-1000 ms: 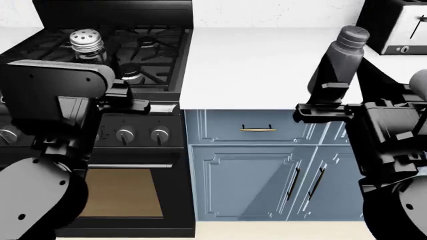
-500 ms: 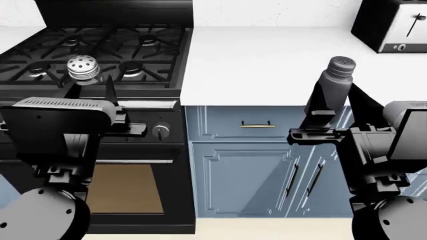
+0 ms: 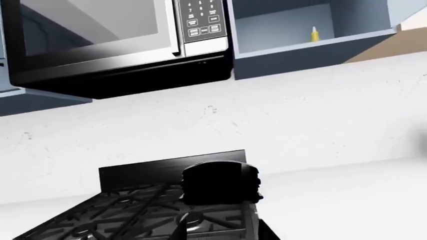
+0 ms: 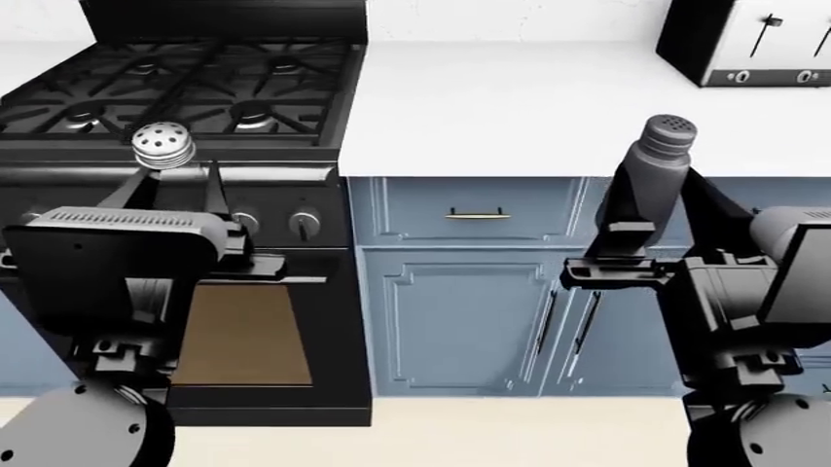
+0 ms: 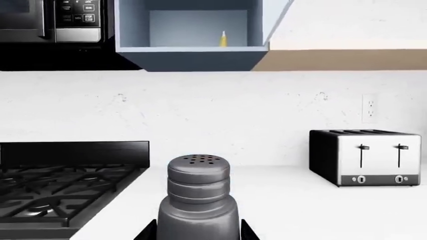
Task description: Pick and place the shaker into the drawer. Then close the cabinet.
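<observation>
Right tool [image 4: 656,209] was closed on the grey shaker [image 4: 656,161], held upright in front of the blue-grey cabinets [image 4: 468,311], with its top above the edge of the white surface [image 4: 507,97]. In the right wrist view the grey shaker [image 5: 198,200] sat between the two dark fingers [image 5: 145,231], with its ridged top and a cluster of small dark holes showing.

Left tool [image 4: 169,185] was gripping the round shaker [image 4: 162,146], which has a pale silver top with dark holes. It was raised in front of the stove [image 4: 182,78], just above the knobs [image 4: 304,223]. In the left wrist view that shaker showed only as a dark lump [image 3: 220,182], with no detail to make out.

The drawer front [image 4: 474,212] with its brass bar handle was shut, and so were the doors below it.

A black and silver toaster [image 5: 365,157] stood at the back of the surface, with two levers and two small knobs and no readable label. A wall outlet [image 5: 369,108] was above it.

The microwave [image 3: 113,40] hung over the stove. Its keypad [image 3: 202,17] had rows of white markings too small to read, and no brand could be read.

The upper cabinet [image 5: 193,30] stood open, with a small yellow bottle [image 5: 223,38] inside.
</observation>
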You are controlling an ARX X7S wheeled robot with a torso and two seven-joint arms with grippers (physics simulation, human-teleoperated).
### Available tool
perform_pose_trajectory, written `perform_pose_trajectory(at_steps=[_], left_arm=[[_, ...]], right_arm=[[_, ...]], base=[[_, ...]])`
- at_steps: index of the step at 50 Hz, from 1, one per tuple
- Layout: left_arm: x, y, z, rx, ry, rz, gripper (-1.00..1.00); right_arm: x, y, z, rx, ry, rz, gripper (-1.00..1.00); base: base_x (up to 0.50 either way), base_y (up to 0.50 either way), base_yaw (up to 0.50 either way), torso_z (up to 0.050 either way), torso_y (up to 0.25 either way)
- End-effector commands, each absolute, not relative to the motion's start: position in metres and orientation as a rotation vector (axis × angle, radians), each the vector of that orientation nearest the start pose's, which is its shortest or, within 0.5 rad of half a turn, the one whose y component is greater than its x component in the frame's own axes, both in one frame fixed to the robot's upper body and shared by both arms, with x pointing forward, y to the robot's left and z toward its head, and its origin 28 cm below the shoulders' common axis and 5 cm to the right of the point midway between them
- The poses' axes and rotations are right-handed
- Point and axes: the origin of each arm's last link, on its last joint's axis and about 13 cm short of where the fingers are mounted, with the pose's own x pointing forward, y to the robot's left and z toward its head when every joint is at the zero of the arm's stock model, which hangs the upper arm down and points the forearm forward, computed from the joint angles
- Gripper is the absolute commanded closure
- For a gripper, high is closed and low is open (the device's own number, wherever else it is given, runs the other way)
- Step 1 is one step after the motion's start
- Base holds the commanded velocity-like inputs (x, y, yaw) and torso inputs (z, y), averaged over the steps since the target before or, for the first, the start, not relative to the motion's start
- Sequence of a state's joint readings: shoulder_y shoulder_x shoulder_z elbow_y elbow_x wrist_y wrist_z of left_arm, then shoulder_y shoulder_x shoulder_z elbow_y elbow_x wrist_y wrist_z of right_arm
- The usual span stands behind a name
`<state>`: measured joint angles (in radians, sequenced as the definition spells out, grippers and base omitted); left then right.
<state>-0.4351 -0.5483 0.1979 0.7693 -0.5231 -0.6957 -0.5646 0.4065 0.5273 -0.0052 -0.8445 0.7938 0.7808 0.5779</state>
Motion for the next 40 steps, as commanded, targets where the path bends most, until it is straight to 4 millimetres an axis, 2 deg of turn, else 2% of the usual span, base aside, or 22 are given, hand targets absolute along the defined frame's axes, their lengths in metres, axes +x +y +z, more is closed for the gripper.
perform_pose_trajectory(at_steps=[1,40], left_arm=[[0.218,0.228,0.204,0.146,-0.360,0.059,1.00],[0.213,0.225,0.215,0.141,-0.387,0.036,1.00]], right_arm=[[0.201,-0.128,0.215,-0.006,-0.323,-0.019,1.00],[0.191,-0.131,0.229,-0.003,-0.364,-0.020,1.00]], base=[[0.00,-0.36,0.00,0.000,0.000],[0.00,-0.32,0.00,0.000,0.000]])
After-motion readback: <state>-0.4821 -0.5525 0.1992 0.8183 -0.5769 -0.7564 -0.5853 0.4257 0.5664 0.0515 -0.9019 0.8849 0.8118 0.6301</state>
